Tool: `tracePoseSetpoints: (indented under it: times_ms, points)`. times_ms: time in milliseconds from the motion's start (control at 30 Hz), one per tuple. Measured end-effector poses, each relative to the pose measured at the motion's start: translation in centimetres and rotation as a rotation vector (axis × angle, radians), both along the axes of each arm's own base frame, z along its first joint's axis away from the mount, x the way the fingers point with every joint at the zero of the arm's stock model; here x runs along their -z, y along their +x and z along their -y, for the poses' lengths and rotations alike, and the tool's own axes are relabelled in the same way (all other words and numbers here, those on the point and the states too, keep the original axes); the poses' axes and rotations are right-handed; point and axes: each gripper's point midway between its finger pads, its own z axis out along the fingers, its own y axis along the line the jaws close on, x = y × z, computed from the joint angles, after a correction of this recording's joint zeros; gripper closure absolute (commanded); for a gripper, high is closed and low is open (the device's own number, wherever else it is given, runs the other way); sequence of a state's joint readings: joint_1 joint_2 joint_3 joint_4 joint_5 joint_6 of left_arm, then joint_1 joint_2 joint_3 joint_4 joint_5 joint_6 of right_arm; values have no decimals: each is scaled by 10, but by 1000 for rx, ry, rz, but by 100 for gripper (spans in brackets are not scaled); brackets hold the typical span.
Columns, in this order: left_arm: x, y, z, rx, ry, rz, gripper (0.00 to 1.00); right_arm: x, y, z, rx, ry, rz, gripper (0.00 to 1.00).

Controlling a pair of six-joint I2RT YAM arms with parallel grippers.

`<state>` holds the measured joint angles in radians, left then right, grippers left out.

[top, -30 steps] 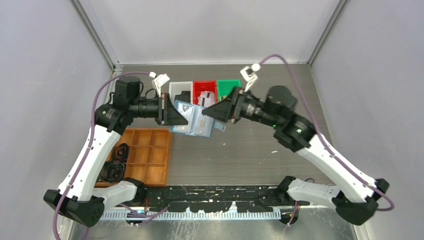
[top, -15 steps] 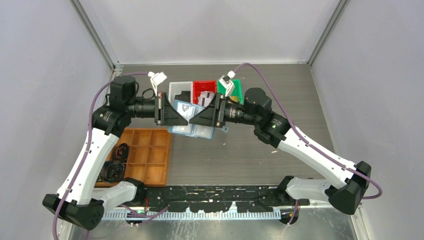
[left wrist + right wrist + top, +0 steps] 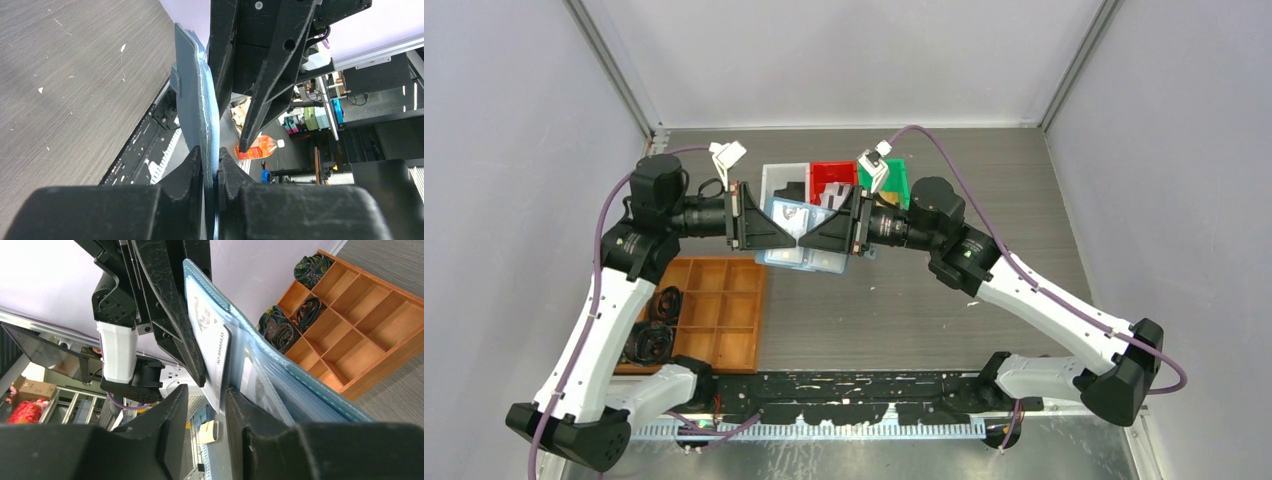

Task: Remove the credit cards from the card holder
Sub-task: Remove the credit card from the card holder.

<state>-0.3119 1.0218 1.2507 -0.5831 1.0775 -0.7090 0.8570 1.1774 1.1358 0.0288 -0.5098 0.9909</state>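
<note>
While the left gripper (image 3: pixel 210 165) clamps the soft, floppy wallet (image 3: pixel 192 90) by 1 edge in mid-air, the right gripper (image 3: pixel 206 402) stands open astride 1 white card (image 3: pixel 218 352), likely stiff, light and slick, probably best pinched at its protruding edge.

Blue card holder (image 3: pixel 812 262), white card (image 3: pixel 216 360) inside

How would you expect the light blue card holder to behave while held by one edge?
The card holder, pinched at one edge by the left end effector, curves slightly, so it is probably soft and will flex if tugged. The white card sticking out looks flat, likely stiffer, and may slide free smoothly.
</note>
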Motion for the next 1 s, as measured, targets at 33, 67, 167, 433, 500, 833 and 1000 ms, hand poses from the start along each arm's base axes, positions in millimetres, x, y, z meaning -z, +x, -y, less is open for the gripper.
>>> tracePoseSetpoints:
  times_ms: [33, 67, 167, 433, 500, 833, 1000]
  points:
    - [-2, 0, -1, -5, -5, 5, 99, -1, 0, -1, 1, 5, -1, 67]
    - [-3, 0, -1, -9, -8, 4, 99, -1, 1, -2, 4, 9, -2, 69]
    - [-6, 1, -2, -19, -21, 13, 99, -2, 4, -3, 15, 35, -8, 74]
    - [-9, 3, -1, -31, -48, 10, 94, 1, 9, -1, 60, 109, -42, 85]
    - [-10, 4, -1, -32, -55, 14, 90, 0, 10, -1, 71, 126, -43, 86]
    - [-19, 7, 0, -46, -82, 34, 86, -9, 15, -3, 88, 180, -56, 91]
    - [-21, 7, -1, -52, -86, 40, 89, -10, 15, -1, 93, 206, -56, 98]
